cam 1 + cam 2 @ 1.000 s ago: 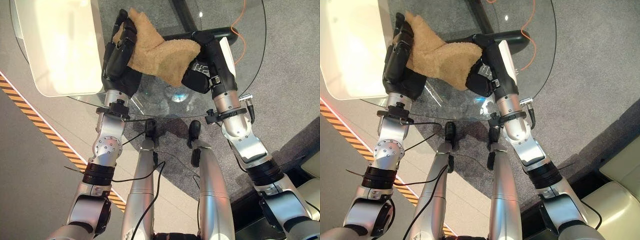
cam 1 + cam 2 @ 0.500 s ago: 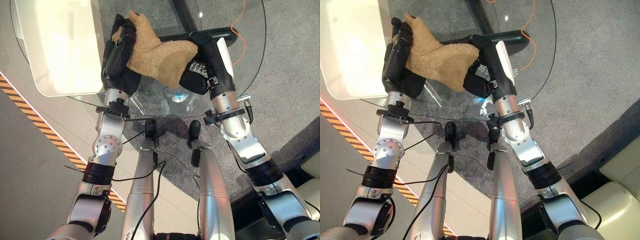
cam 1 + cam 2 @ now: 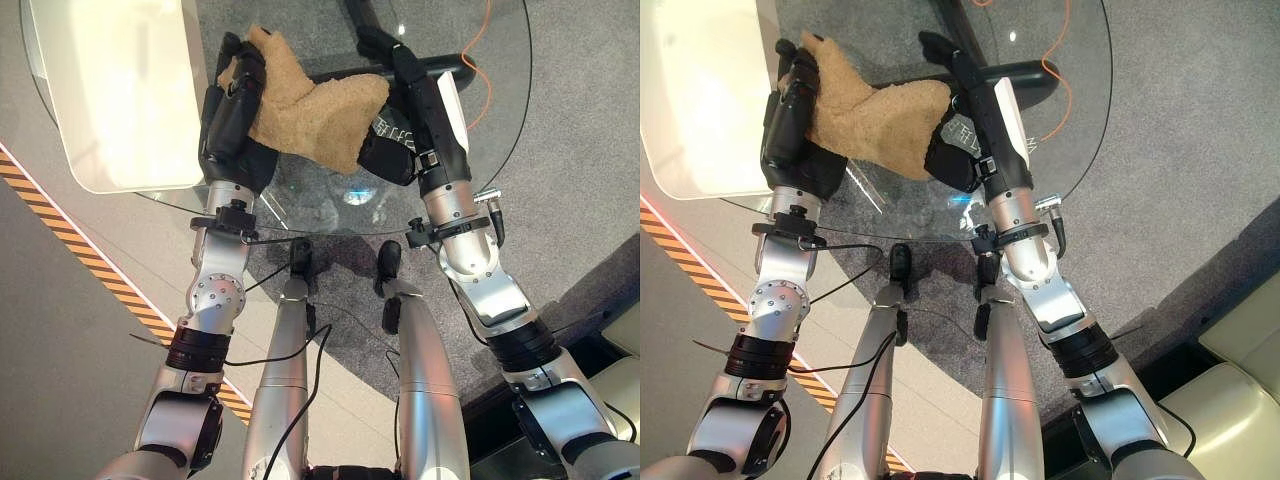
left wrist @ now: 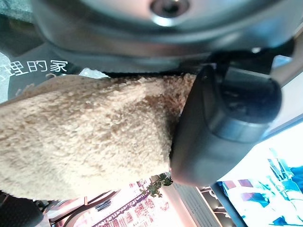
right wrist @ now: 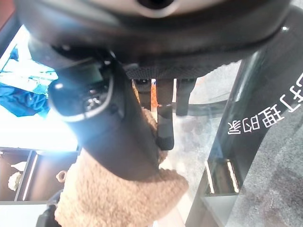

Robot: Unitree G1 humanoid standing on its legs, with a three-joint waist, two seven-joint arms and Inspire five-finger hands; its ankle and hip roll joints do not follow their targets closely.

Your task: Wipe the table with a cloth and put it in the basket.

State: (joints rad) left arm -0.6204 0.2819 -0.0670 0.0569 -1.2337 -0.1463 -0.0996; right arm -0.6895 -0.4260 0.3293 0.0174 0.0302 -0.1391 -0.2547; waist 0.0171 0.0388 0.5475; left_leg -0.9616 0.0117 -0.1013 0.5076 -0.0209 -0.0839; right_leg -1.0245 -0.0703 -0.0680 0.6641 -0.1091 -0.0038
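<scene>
Cloth [image 3: 310,110]: tan, thick, fuzzy pile, bunched into a rumpled mass with one corner standing up at its far left. It lies over the round glass counter [image 3: 500,120], stretched between the two robot hands.

Left robot hand [image 3: 232,115]: fingers curled over the cloth's left end, clamped on it; the left wrist view shows the thumb pressed against the pile.

Right robot hand [image 3: 960,120]: at the cloth's right edge, palm clear of the fabric, fingers reaching straight out past the cloth and not curled round it. In the right wrist view the thumb lies on top of the cloth.

Counter: clear glass, with a dark base bar [image 3: 450,68] visible through it. A pale, rounded-corner basket [image 3: 110,90] sits on the counter's left part, just beside the left robot hand.

Floor: grey carpet [image 3: 580,150], an orange cable [image 3: 487,40] running across it on the far right. A yellow-and-black striped strip [image 3: 90,265] crosses the floor at the left.
</scene>
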